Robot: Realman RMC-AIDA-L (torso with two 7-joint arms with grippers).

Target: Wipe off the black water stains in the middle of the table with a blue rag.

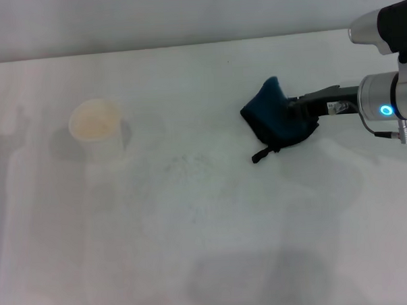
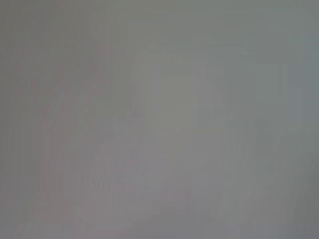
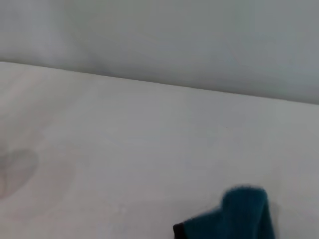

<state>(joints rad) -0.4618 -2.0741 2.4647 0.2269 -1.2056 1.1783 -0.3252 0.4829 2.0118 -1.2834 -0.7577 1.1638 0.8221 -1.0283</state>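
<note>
The blue rag (image 1: 276,117) is bunched up right of the table's middle, its black loop tag (image 1: 260,155) trailing toward the front. My right gripper (image 1: 297,110) reaches in from the right and is shut on the rag's right side. I cannot tell whether the rag touches the white table (image 1: 215,260). A corner of the rag (image 3: 241,214) also shows in the right wrist view. No black water stains show; only a faint grey speckled patch (image 1: 189,164) lies left of the rag. My left gripper is out of view, and its wrist view is a blank grey surface.
A white paper cup (image 1: 94,123) stands upright at the left of the table. The table's far edge (image 1: 185,45) meets a pale wall. The right arm's silver body (image 1: 390,97) hangs over the right side.
</note>
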